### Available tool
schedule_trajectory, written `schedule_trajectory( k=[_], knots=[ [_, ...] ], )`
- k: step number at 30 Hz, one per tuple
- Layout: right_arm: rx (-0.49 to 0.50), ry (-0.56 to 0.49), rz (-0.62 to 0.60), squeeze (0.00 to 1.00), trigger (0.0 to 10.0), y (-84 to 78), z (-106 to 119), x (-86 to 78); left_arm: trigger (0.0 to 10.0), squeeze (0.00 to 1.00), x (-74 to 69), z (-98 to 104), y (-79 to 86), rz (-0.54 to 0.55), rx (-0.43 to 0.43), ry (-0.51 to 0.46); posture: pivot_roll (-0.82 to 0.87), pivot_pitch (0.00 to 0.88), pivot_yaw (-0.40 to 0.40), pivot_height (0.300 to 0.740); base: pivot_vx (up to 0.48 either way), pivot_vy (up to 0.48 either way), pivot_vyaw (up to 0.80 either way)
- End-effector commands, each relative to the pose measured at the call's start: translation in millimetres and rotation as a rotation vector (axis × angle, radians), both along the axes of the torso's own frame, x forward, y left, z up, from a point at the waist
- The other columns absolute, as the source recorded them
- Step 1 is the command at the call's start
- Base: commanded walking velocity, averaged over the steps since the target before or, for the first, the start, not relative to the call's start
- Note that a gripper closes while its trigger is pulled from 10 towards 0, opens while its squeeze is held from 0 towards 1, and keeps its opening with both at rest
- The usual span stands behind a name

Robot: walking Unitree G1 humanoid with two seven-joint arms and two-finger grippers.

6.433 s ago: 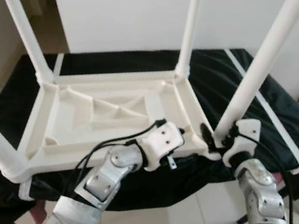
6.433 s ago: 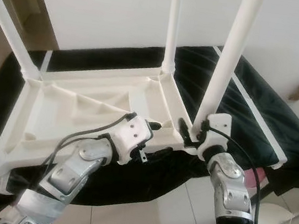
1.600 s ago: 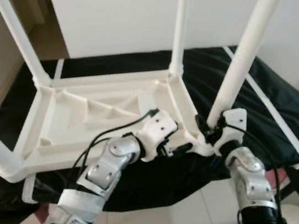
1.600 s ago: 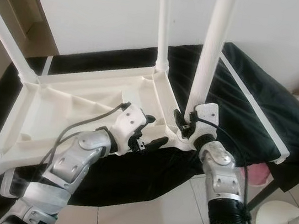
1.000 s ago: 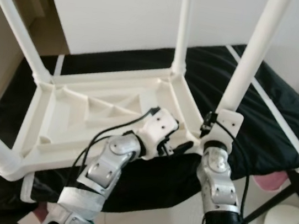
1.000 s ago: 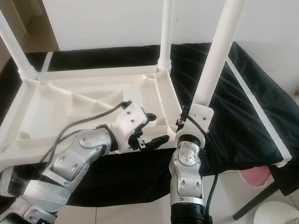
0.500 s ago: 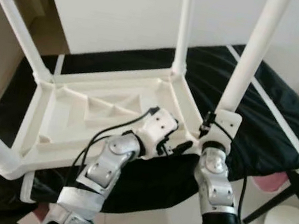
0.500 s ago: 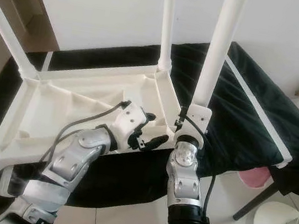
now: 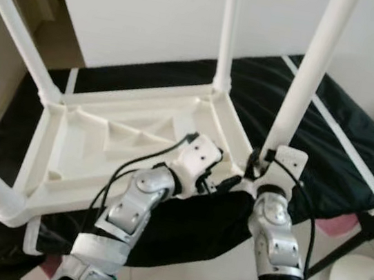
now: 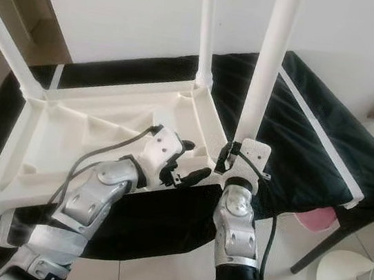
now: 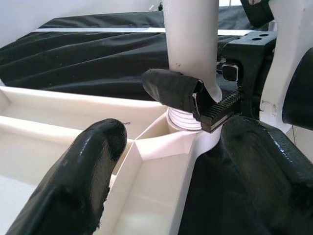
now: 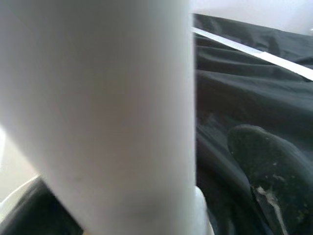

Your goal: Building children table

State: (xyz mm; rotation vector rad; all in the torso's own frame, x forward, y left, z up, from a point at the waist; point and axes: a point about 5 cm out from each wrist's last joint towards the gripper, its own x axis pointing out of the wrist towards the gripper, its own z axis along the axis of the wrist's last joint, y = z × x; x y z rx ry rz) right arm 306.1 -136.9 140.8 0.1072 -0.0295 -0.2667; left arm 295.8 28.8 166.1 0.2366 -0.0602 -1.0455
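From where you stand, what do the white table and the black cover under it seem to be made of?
The upturned table looks like moulded plastic: matte off-white, with ribs cast into its underside. The table leg in the right gripper seems the same plastic, with screw threads at its base. The black cover looks like thin cloth: it creases and has a slight sheen.

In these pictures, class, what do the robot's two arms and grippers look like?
Both arms are jointed silver metal. Each ends in a white wrist housing with loose black cables looping back along the forearm. The left gripper and right gripper have thick, rounded black fingers; one finger of the right gripper shows a toothed pad.
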Motion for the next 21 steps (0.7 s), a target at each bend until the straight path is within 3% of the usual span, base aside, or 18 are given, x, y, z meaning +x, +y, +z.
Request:
schedule_trajectory(
  k=[1, 11, 12, 15, 18, 21],
  knots=[
    [0.029, -0.001, 0.025, 1.0, 10.0, 7.0, -3.2, -4.5, 10.0, 0.0, 1.6, 1.5, 3.4, 0.041, -0.011, -0.009, -0.04, 0.0, 0.094, 0.74, 0.0, 0.0, 0.0],
    [0.028, -0.09, 0.159, 1.0, 10.0, -8.3, 2.6, -9.3, 10.0, 0.0, -1.6, -0.1, 6.5, 0.04, -0.013, -0.01, -0.03, 0.0, 0.093, 0.74, 0.0, 0.0, 0.0],
    [0.012, -0.104, 0.216, 0.0, 10.0, -10.9, 2.9, -9.6, 10.0, 0.0, -2.5, -1.0, 7.8, 0.042, -0.011, -0.016, -0.03, 0.0, 0.095, 0.74, 0.0, 0.0, 0.0],
    [-0.02, -0.13, 0.332, 0.0, 10.0, -17.0, 2.7, -9.8, 10.0, 0.0, -2.9, -2.8, 12.1, 0.064, -0.009, -0.012, -0.02, 0.0, 0.097, 0.74, 0.0, 0.0, 0.0],
    [-0.025, -0.14, 0.357, 0.0, 10.0, -19.0, 2.7, -9.8, 10.0, 0.0, -2.5, -3.1, 13.1, 0.079, -0.014, -0.001, -0.02, 0.0, 0.097, 0.74, 0.0, 0.0, 0.0],
    [-0.075, -0.151, 0.434, 0.0, 10.0, -21.8, 2.3, -9.0, 10.0, 0.0, -3.8, -1.0, 13.7, 0.086, -0.075, 0.012, -0.02, 0.0, 0.102, 0.74, 0.0, 0.0, 0.0]
  ],
)
